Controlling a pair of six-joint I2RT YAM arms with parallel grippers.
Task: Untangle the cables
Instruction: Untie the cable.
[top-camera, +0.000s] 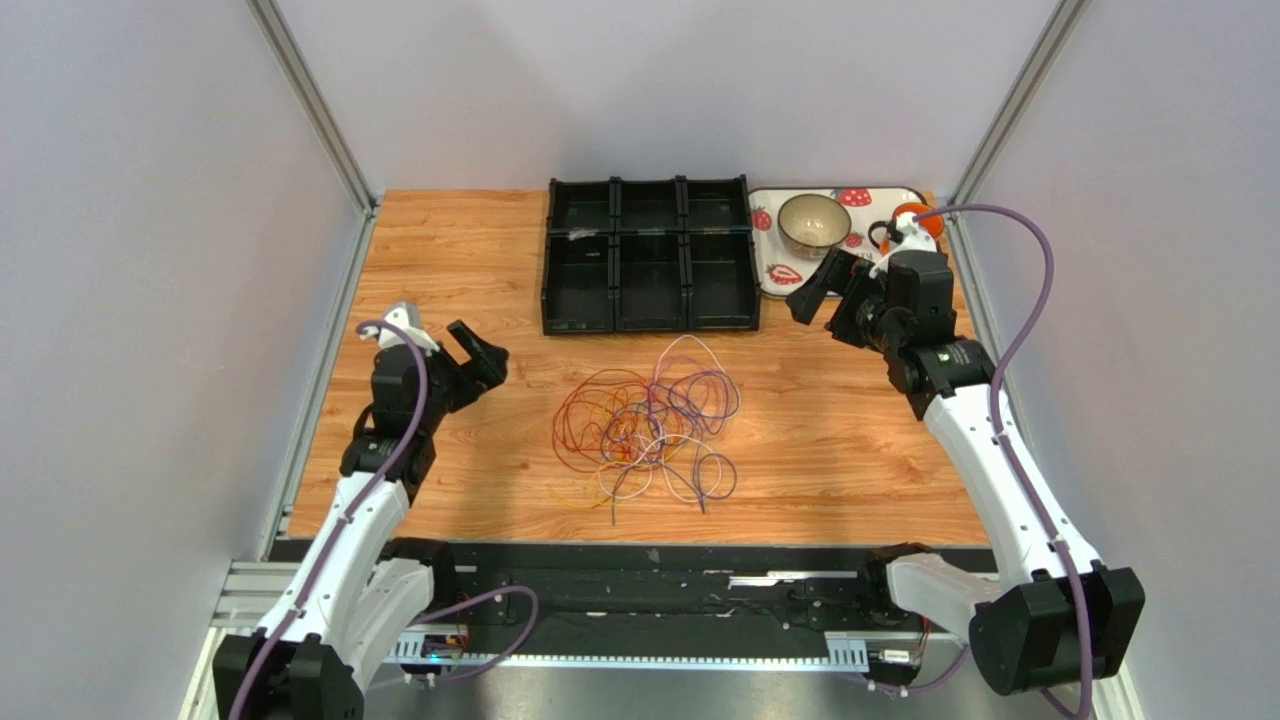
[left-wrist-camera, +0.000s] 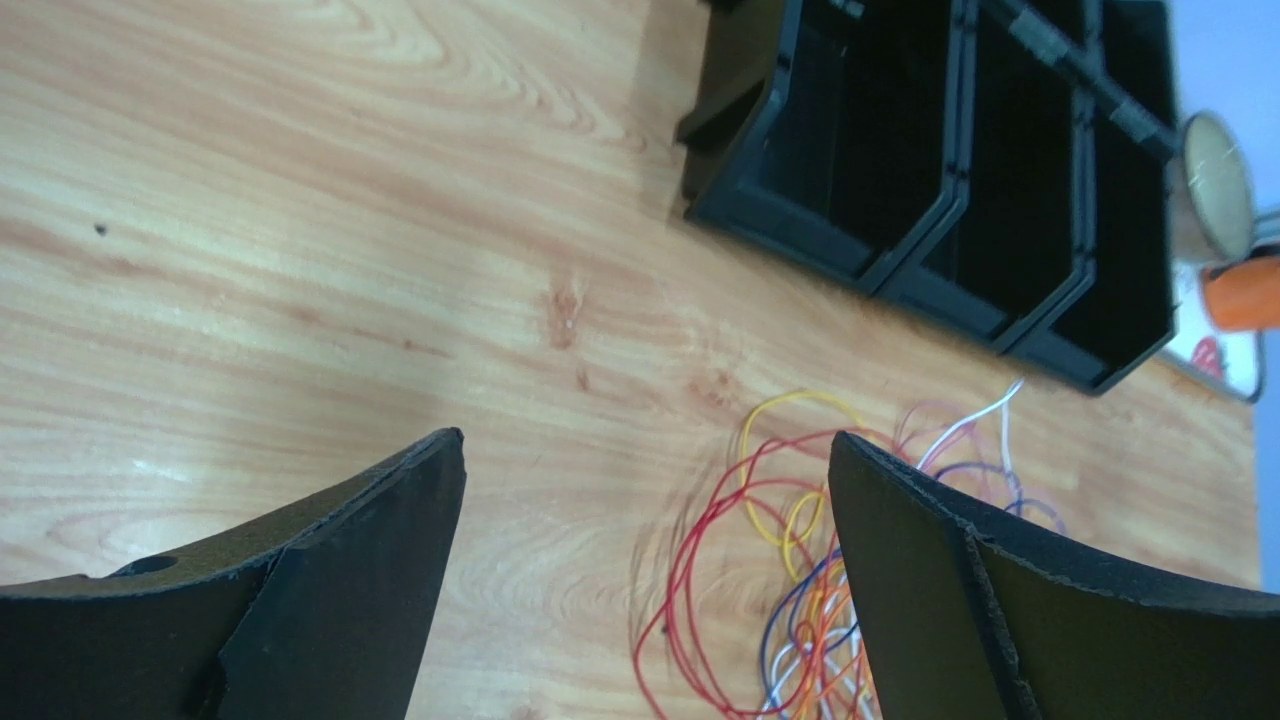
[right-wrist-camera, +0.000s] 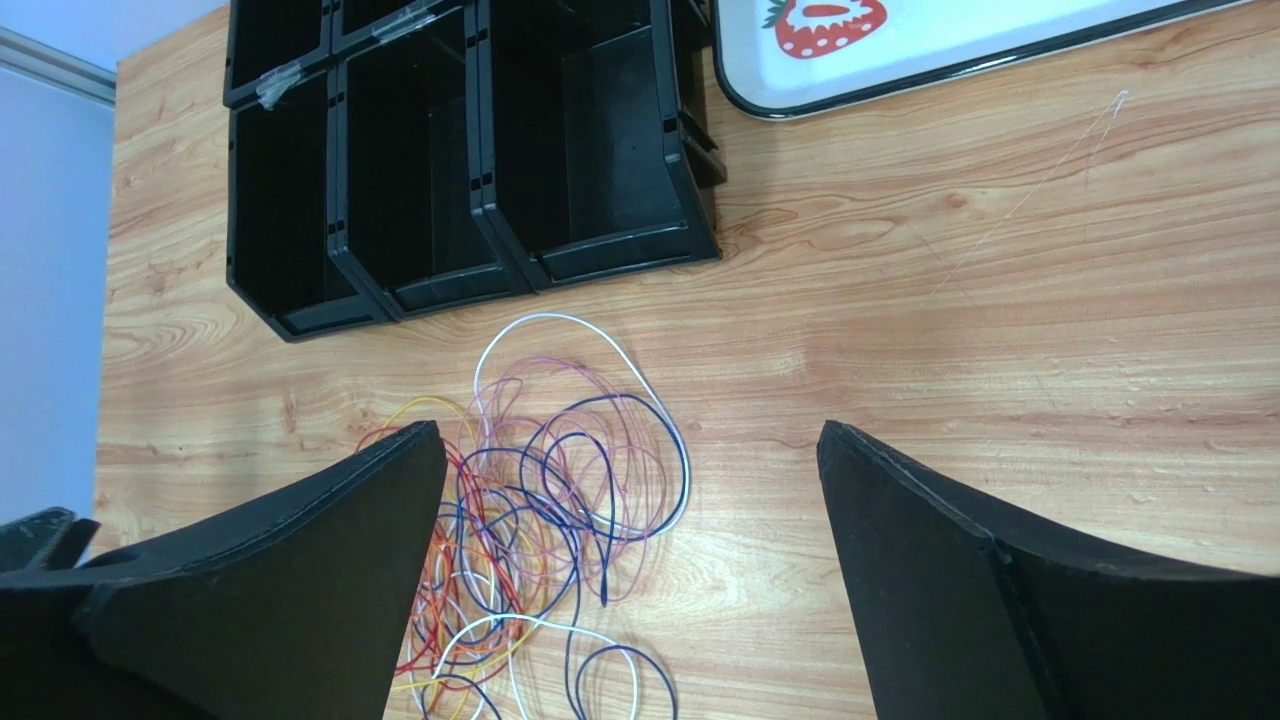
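Plainly, the cables (top-camera: 649, 425) lie in one loose heap near the middle of the surface (top-camera: 451, 248), with purple, orange, yellow, red, blue and pale strands looped through one another. None has been drawn clear, so the untangling looks not yet begun. They seem very light and limp, thin as string, with no stiffness to hold a shape. A pull on one strand would probably drag its neighbours along and might tighten the crossings rather than free them. Being so thin and flat on the wood, they should also be hard to pinch and apt to slip between the fingers.

The best holds, by my judgement, are the loops that stand out from the heap: the white loop (right-wrist-camera: 579, 327) arching toward the far side, and a blue loop (top-camera: 718, 477) at the near right edge (where few other strands cross).

Both arms hang above the surface, apart from the heap. The left claw (top-camera: 478, 357) is to its left and the right claw (top-camera: 822, 312) is to its far right. Each is spread wide and grasps nothing, and the wrist views show bare wood and strands between the fingers.

Beyond the heap stand black bins (top-camera: 649, 255), six compartments whose visible parts hold nothing. Just right of them is a strawberry-print tray (top-camera: 781, 275) carrying a bowl (top-camera: 813, 224).
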